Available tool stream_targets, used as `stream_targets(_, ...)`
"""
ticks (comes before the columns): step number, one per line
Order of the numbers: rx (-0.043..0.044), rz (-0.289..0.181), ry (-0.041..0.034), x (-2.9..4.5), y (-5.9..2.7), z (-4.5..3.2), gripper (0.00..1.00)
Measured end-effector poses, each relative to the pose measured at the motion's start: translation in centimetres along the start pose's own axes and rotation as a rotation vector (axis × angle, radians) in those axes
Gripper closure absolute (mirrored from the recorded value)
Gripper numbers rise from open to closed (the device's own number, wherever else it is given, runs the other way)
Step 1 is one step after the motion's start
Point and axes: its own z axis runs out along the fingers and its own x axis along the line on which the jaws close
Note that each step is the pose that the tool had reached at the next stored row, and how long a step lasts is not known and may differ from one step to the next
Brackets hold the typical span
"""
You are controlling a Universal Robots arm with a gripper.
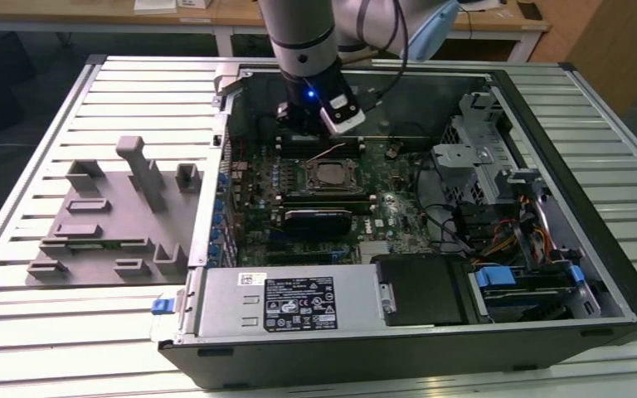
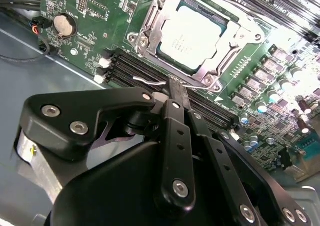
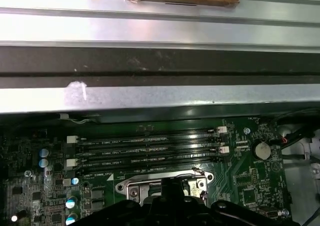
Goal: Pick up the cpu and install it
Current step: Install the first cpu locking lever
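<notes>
Cpu [image 2: 192, 33]: seated in the socket on the green motherboard [image 2: 95, 1], silver top facing up, metal socket frame [image 2: 150, 23] around its edges. In the exterior view the cpu [image 1: 328, 174] sits near the middle of the open computer case [image 1: 407, 352].

Gripper [image 2: 176, 90]: fingers together, nothing seen between them. Its tip hovers over the black memory slots [image 2: 120, 66], just beside the socket frame and a thin wire lever [image 2: 147, 80]. I cannot tell whether it touches the lever.

Coin battery [image 2: 62, 23] lies on the board, apart from the socket. The arm [image 1: 296, 41] comes down into the case from above. A grey parts holder [image 1: 109, 215] stands on the slatted table [image 1: 31, 332], to the exterior view's left of the case.
</notes>
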Motion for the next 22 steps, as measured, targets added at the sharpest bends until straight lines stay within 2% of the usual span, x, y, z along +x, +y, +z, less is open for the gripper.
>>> stream_targets(15,0.0008,0.004,-0.0006,-0.11,-0.05,0.38,0.89)
stream_targets(22,0.0039,0.007,-0.0016,-0.07,0.01,0.54,0.89)
